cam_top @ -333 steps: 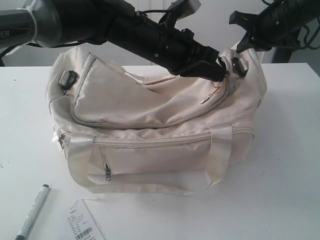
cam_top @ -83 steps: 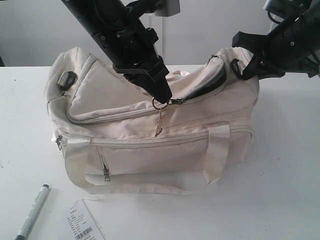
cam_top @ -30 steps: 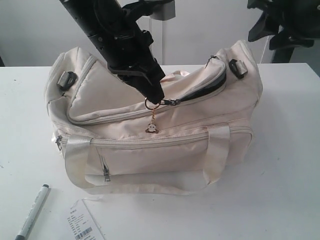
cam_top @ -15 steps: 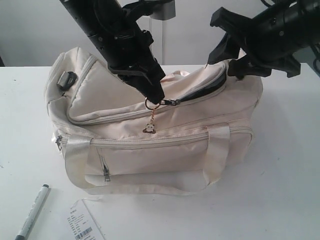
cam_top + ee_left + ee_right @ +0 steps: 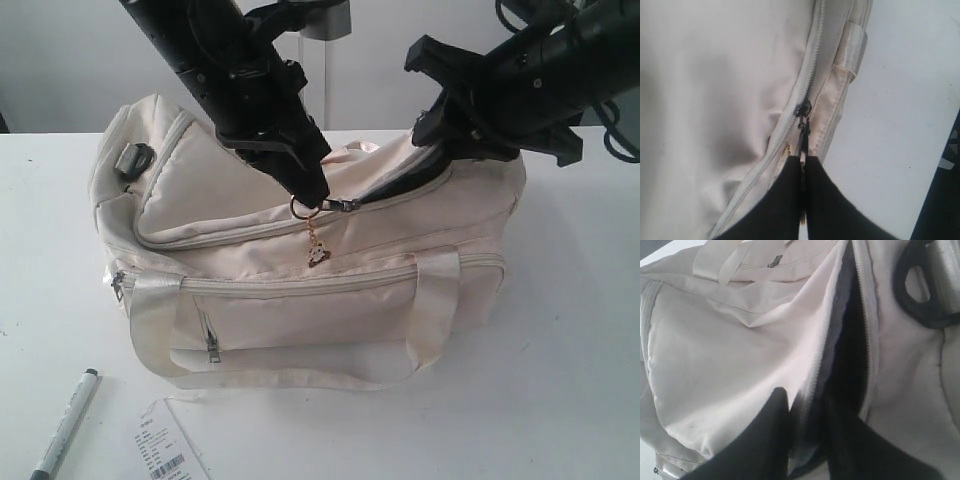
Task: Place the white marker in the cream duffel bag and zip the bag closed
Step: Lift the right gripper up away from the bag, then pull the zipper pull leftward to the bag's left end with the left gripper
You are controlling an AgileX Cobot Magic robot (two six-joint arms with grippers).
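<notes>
The cream duffel bag [image 5: 300, 300] stands mid-table, its top zipper partly undone. Black lining [image 5: 850, 355] shows at its right end. My left gripper [image 5: 310, 195] [image 5: 803, 159] is shut on the zipper pull [image 5: 803, 125] near the middle of the top, and the gold ring charm [image 5: 318, 255] dangles below it. At the open end, my right gripper [image 5: 440, 135] [image 5: 807, 400] is open and straddles the flap's zipper edge, with one finger on the outside and one in the gap. The white marker [image 5: 65, 425] lies on the table at the front left, far from both grippers.
A white barcoded paper tag [image 5: 165, 450] lies beside the marker near the front edge. A black strap buckle [image 5: 135, 158] sits on the bag's left end and another [image 5: 925, 290] at the right end. Both arms hang over the bag.
The right gripper, raised off the bag a second ago, has come down and leftward onto the open end of the top flap. The left gripper stays on the pull; the charm swings.
</notes>
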